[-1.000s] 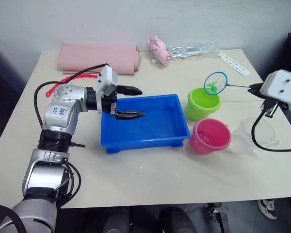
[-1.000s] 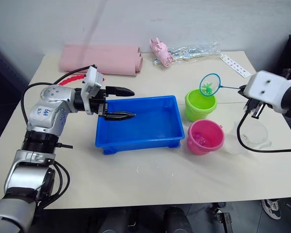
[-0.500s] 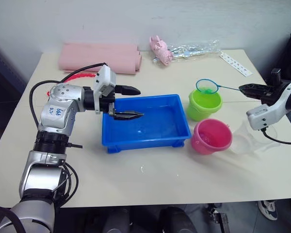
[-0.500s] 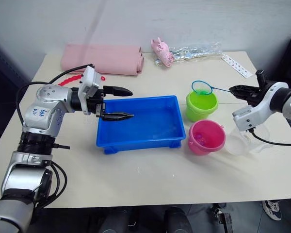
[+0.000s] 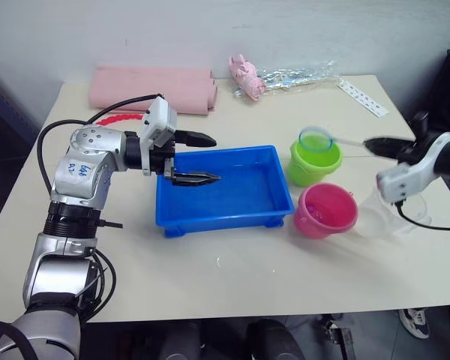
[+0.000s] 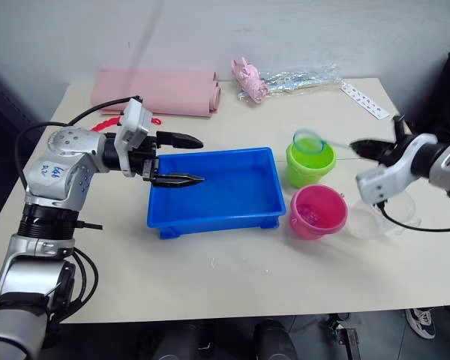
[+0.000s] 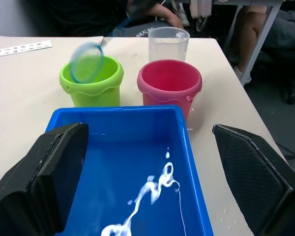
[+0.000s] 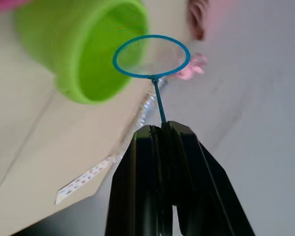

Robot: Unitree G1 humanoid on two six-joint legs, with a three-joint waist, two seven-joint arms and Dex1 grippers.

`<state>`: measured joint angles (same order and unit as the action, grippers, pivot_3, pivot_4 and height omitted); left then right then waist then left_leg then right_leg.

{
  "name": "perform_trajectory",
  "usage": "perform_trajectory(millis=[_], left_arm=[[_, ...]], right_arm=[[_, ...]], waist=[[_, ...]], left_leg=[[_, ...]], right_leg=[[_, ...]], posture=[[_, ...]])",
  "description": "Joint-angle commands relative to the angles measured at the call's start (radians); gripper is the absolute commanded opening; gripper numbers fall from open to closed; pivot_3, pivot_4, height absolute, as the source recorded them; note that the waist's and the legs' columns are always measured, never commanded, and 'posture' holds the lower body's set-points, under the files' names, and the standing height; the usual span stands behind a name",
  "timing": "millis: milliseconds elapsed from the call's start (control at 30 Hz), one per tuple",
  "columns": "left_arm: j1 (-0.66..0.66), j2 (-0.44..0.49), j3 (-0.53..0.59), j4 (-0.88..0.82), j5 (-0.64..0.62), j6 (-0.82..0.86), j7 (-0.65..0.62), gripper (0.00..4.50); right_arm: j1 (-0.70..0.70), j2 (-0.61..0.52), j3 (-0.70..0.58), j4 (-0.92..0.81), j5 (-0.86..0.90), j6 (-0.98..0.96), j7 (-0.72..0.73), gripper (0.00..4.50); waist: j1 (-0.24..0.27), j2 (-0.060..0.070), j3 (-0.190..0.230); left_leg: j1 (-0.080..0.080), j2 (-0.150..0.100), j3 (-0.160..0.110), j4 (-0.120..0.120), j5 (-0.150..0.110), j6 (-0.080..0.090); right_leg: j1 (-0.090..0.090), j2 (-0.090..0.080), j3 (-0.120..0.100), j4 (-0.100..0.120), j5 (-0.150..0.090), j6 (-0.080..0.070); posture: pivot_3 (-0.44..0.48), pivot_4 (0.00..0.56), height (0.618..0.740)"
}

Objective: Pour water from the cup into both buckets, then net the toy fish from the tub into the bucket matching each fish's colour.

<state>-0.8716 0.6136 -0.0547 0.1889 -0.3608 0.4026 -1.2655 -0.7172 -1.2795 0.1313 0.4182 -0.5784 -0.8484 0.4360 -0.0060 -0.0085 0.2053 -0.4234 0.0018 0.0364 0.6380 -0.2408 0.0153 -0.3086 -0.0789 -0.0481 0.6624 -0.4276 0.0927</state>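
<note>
The blue tub [image 5: 225, 219] sits mid-table with water in it. My left gripper [image 5: 207, 158] hovers open over its left end. To the tub's right stand the green bucket [image 5: 313, 165] and the pink bucket [image 5: 327, 211], with the clear cup [image 5: 382, 214] beside the pink one. My right gripper [image 5: 376, 144] is shut on the net's thin handle. The net [image 5: 316, 139] hangs just over the green bucket's mouth, and its blue hoop [image 8: 151, 55] looks empty in the right wrist view. Pink toy fish are in the pink bucket.
A folded pink cloth [image 5: 154, 88], a red bead chain [image 5: 124, 120], a pink toy [image 5: 246, 75] with a clear bag [image 5: 296, 75] and a white strip [image 5: 362, 98] lie along the back of the table. A person [image 7: 265, 19] sits beyond the table's right end.
My right wrist has turned and dropped, tipping the net over the green bucket. The green fish seen in the net a second ago is gone from it. The left gripper has barely moved.
</note>
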Motion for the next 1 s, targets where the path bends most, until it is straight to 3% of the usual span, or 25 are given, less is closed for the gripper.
perform_trajectory(millis=[33, 133, 267, 367, 533, 600, 700, 833, 900, 967, 1000], left_arm=[[0.081, 0.068, 0.027, -0.135, -0.054, 0.061, -0.035, 4.43], [0.181, 0.128, 0.039, -0.274, -0.123, 0.146, -0.063, 4.43], [0.291, 0.199, 0.069, -0.424, -0.2, 0.234, -0.059, 4.43], [0.358, 0.246, 0.093, -0.517, -0.254, 0.292, -0.055, 4.43], [0.568, 0.326, 0.088, -0.629, -0.236, 0.247, -0.076, 4.43], [0.623, 0.341, 0.09, -0.642, -0.218, 0.215, -0.068, 4.43], [0.68, 0.352, 0.097, -0.656, -0.189, 0.168, -0.053, 4.43], [0.764, 0.373, 0.107, -0.657, -0.134, 0.088, -0.037, 4.43], [0.78, 0.376, 0.11, -0.647, -0.126, 0.075, -0.031, 4.43], [0.782, 0.382, 0.113, -0.633, -0.125, 0.069, -0.03, 4.5], [0.781, 0.386, 0.116, -0.628, -0.128, 0.069, -0.032, 4.5]], right_arm=[[0.06, -0.047, -0.101, -0.091, 0.31, 0.078, 0.146, 0.0], [0.175, -0.005, -0.193, -0.221, 0.649, 0.374, 0.307, 0.0], [0.355, 0.052, -0.337, -0.528, 1.206, 0.954, 0.426, 0.0], [0.518, 0.073, -0.41, -0.738, 1.45, 1.16, 0.515, 0.0], [0.669, 0.138, -0.373, -0.912, 1.506, 1.233, 0.632, 0.0], [0.71, 0.172, -0.325, -0.954, 1.452, 1.227, 0.647, 0.0], [0.753, 0.221, -0.22, -0.961, 1.27, 1.137, 0.656, 0.0], [0.742, 0.324, -0.041, -0.798, 0.94, 0.891, 0.644, 0.0], [0.729, 0.355, -0.005, -0.714, 0.864, 0.796, 0.665, 0.0], [0.708, 0.383, 0.004, -0.667, 0.849, 0.777, 0.665, 0.83], [0.702, 0.386, 0.01, -0.656, 0.838, 0.767, 0.673, 0.97]], waist=[[0.0, 0.0, 0.0], [0.0, 0.0, 0.0], [0.005, 0.0, 0.0], [0.011, 0.0, 0.0], [0.008, 0.0, 0.0], [0.008, 0.0, 0.0], [0.01, -0.001, 0.0], [0.005, -0.002, -0.001], [0.006, -0.002, -0.001], [0.006, -0.002, -0.001], [0.005, -0.002, -0.001]], left_leg=[[0.0, 0.0, 0.0, -0.001, 0.0, 0.0], [0.0, 0.001, 0.0, -0.002, 0.0, 0.0], [0.0, 0.001, -0.002, -0.001, 0.0, 0.0], [0.0, 0.001, -0.004, 0.0, 0.0, 0.0], [0.001, 0.0, -0.004, 0.0, 0.0, 0.001], [0.002, 0.0, -0.004, 0.0, 0.0, 0.001], [0.002, 0.0, -0.005, 0.0, 0.0, 0.0], [0.002, -0.001, -0.004, -0.001, 0.0, 0.0], [0.002, -0.001, -0.003, -0.001, 0.0, 0.0], [0.002, -0.001, -0.003, -0.001, 0.0, 0.0], [0.002, -0.001, -0.003, -0.001, 0.0, 0.0]], right_leg=[[0.0, 0.0, 0.0, 0.0, 0.0, 0.0], [0.001, 0.0, 0.0, -0.002, 0.0, 0.0], [0.002, 0.0, -0.001, -0.001, 0.0, 0.0], [0.004, 0.0, -0.002, -0.001, 0.0, 0.0], [0.006, -0.001, -0.001, -0.004, 0.0, 0.0], [0.006, -0.001, -0.001, -0.006, 0.0, 0.0], [0.005, -0.001, -0.001, -0.006, 0.0, 0.0], [0.005, -0.001, 0.0, -0.006, 0.0, 0.0], [0.004, -0.001, 0.0, -0.005, 0.0, 0.0], [0.004, -0.001, -0.001, -0.005, 0.0, 0.0], [0.004, -0.001, 0.0, -0.005, 0.0, 0.0]], posture=[[0.0, 0.15, 0.74], [0.0, 0.15, 0.74], [0.0, 0.15, 0.74], [0.0, 0.15, 0.74], [0.0, 0.15, 0.74], [0.0, 0.15, 0.74], [0.0, 0.15, 0.74], [0.0, 0.15, 0.74], [0.0, 0.15, 0.74], [0.0, 0.15, 0.74], [0.0, 0.15, 0.74]])
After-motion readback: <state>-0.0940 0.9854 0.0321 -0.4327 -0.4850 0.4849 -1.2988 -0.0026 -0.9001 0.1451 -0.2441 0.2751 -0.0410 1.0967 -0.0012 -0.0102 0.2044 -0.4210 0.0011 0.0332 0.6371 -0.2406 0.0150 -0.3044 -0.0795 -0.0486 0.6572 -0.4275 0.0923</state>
